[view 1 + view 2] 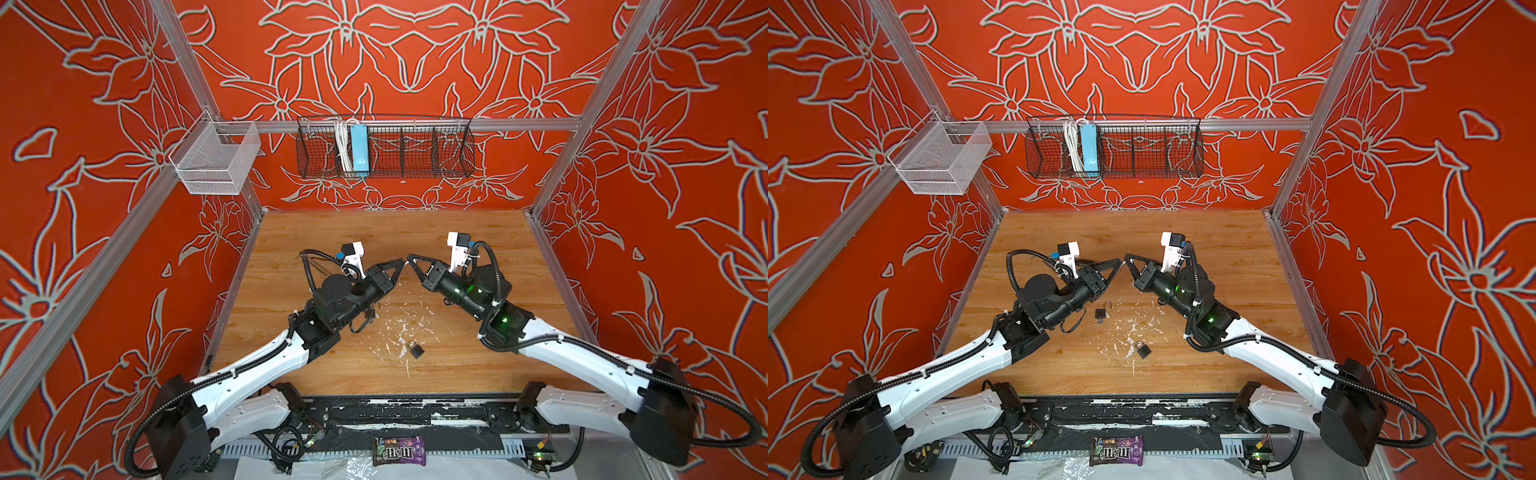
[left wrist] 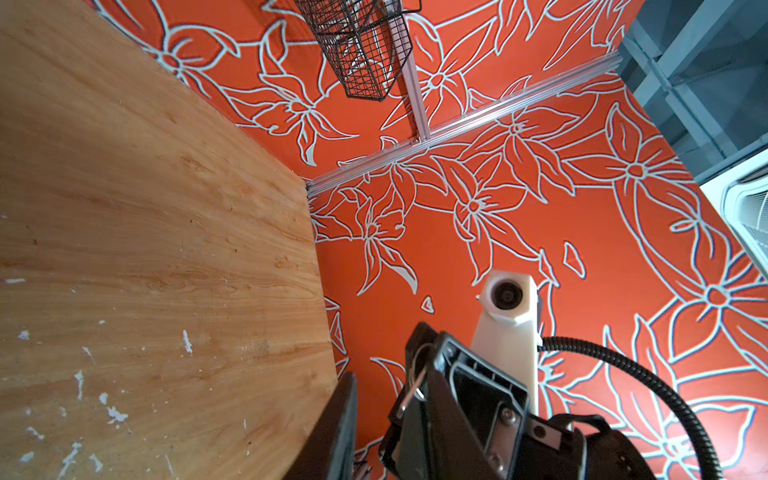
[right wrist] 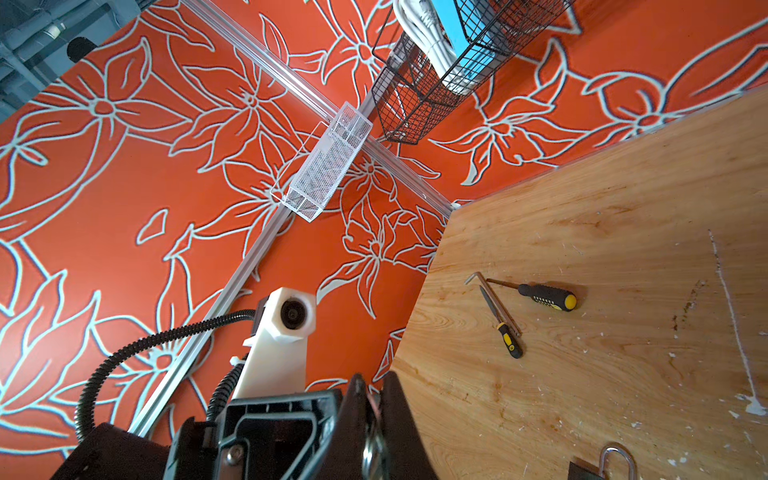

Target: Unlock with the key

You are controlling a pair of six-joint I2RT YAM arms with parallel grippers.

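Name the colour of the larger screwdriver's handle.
Black-and-yellow handle; right wrist view shows it best.

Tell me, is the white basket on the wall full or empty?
Empty. In both top views the white basket is see-through mesh, and nothing shows inside it, only its own walls and floor.

The walls (image 1: pixel 415 50) were orange-red with pale outlined flowers, the table (image 1: pixel 332 232) honey-brown woodgrain flecked with white, a padlock (image 1: pixel 417 352) black with a silver shackle, the wire basket (image 1: pixel 415 153) black, the screwdriver handles (image 3: pixel 548 297) black and yellow
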